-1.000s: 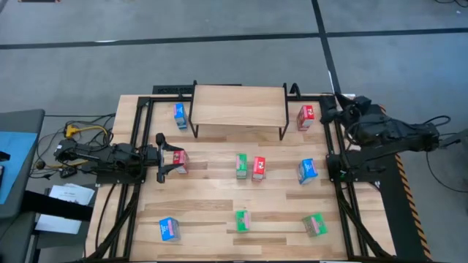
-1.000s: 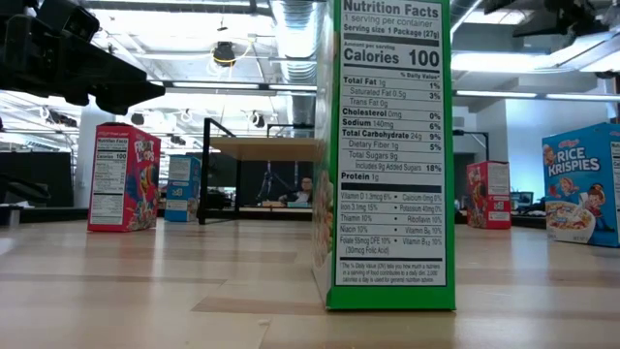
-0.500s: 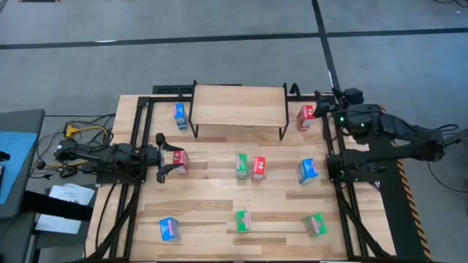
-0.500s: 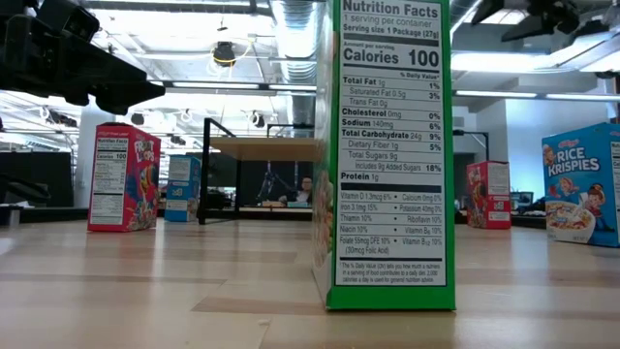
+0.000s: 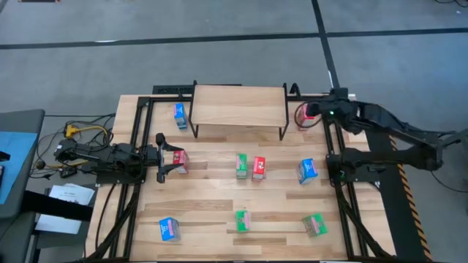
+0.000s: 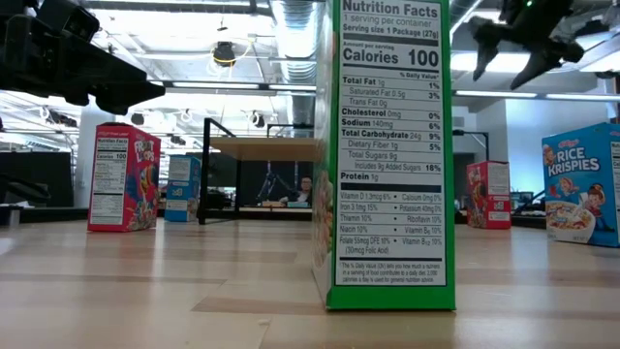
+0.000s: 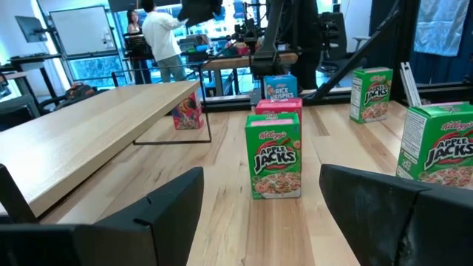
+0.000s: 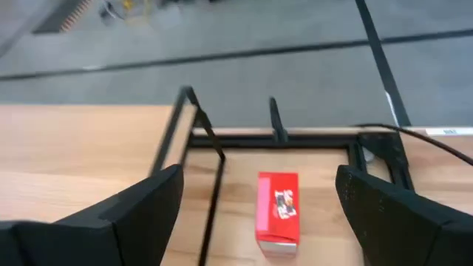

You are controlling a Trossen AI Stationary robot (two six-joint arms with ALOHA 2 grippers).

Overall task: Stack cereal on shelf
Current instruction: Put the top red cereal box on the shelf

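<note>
The right hand (image 8: pixel 255 210) hangs spread wide above the red cereal box (image 8: pixel 278 213) standing below between its fingers beside the shelf (image 5: pixel 238 104); light, crushable cardboard, best pinched gently across its narrow sides.

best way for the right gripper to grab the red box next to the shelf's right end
Probably from straight above. The red cereal box stands upright beside the shelf, with the open right gripper above it. Close the fingers on its two broad faces near the top; they look narrower apart than the gripper's spread, and the shelf leg crowds a sideways approach.
</note>
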